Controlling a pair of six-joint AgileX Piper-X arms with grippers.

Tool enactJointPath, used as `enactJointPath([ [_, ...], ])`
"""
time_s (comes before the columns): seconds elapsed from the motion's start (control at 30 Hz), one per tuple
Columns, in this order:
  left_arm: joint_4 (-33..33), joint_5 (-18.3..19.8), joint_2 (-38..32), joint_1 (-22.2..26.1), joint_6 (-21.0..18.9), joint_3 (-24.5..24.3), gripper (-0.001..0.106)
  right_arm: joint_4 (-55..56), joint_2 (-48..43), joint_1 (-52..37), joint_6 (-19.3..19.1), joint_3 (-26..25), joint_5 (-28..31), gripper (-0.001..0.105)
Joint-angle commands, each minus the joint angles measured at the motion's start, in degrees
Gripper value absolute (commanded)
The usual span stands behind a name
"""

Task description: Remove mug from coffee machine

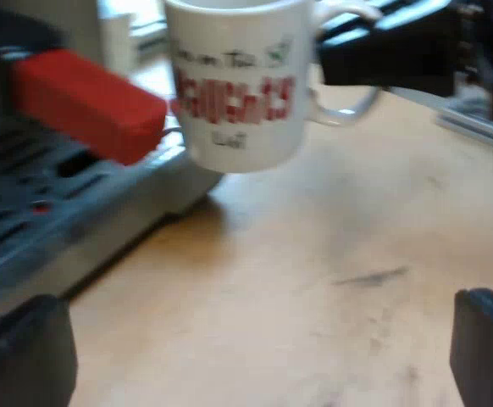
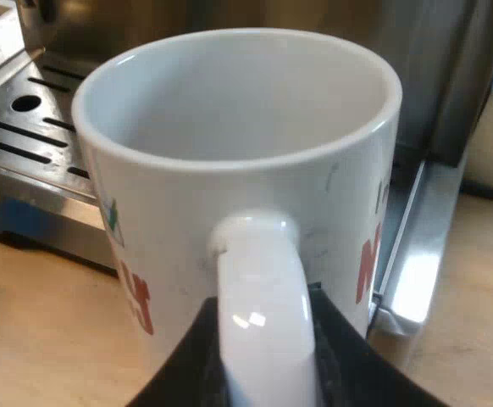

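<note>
Wooden table (image 1: 331, 280) | right gripper (image 2: 268, 365) clamps mug (image 2: 187, 220) handle | left gripper (image 1: 255, 352) spread | lettering (image 1: 234, 97) legible

Pale wooden tabletop (image 1: 314, 280), softly lit

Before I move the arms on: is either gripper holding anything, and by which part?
The right gripper holds the white mug by its handle, black fingers shut on either side of it. The left gripper is open and holds nothing.
</note>
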Motion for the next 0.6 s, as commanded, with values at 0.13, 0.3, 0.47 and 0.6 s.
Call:
enactJointPath([
  [0.13,-1.0,1.2,0.2,-2.4,-0.6,-0.2,0.09,7.8,-6.3,0.0,4.7,-0.6,6.2,0.0],
  [0.3,-1.0,1.2,0.2,-2.4,-0.6,-0.2,0.09,11.1,-7.7,-0.9,5.0,-0.6,7.4,0.0],
  [0.47,-1.0,1.2,0.2,-2.4,-0.6,-0.2,0.09,9.8,-7.5,-5.7,5.3,-0.6,7.5,0.0],
  [0.6,-1.0,1.2,0.2,-2.4,-0.6,-0.2,0.09,9.4,-7.5,-11.4,5.3,-0.6,6.5,0.0],
])
